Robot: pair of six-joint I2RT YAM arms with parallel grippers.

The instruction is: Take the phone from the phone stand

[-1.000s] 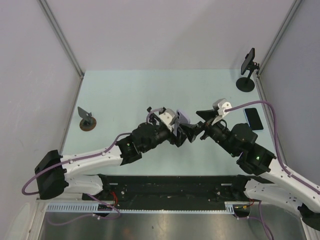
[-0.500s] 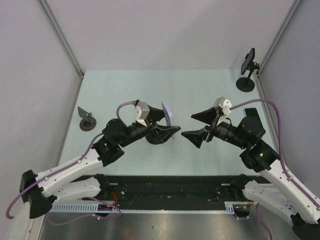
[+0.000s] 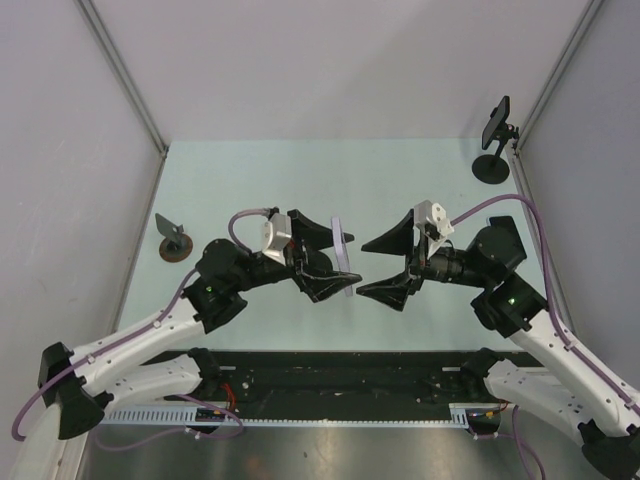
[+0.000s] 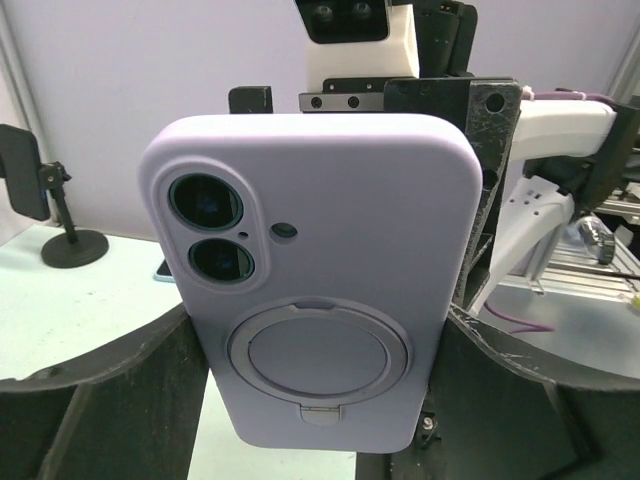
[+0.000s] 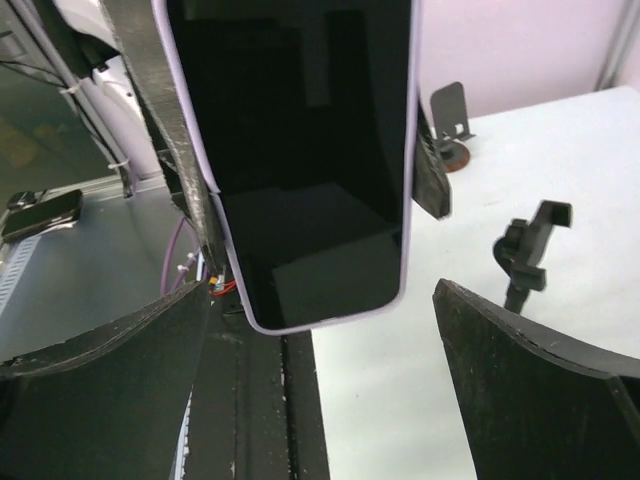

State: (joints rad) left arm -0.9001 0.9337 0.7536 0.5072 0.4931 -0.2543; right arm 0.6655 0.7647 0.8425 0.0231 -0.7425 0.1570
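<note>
A lilac-cased phone (image 3: 341, 240) hangs above the middle of the table, gripped by its edges in my left gripper (image 3: 345, 262), which is shut on it. The left wrist view shows its back (image 4: 320, 270) with two lenses and a ring holder, one black finger on each side. The right wrist view shows its dark screen (image 5: 300, 150). My right gripper (image 3: 363, 268) is open and faces the screen from the right, a short gap away, with nothing between its fingers (image 5: 540, 390). An empty phone stand (image 3: 175, 242) with a brown base is at the table's left edge.
A black stand (image 3: 492, 165) at the back right corner carries a dark phone (image 3: 495, 122); both also show in the left wrist view as the stand (image 4: 72, 245) and the phone (image 4: 22, 172). A black clamp (image 5: 530, 250) stands near the right finger. Side walls bound the table.
The two grippers were together at the centre; my left arm drew back leftward with the lilac phone and turned it. My right gripper, open throughout, turned and now faces the phone.
</note>
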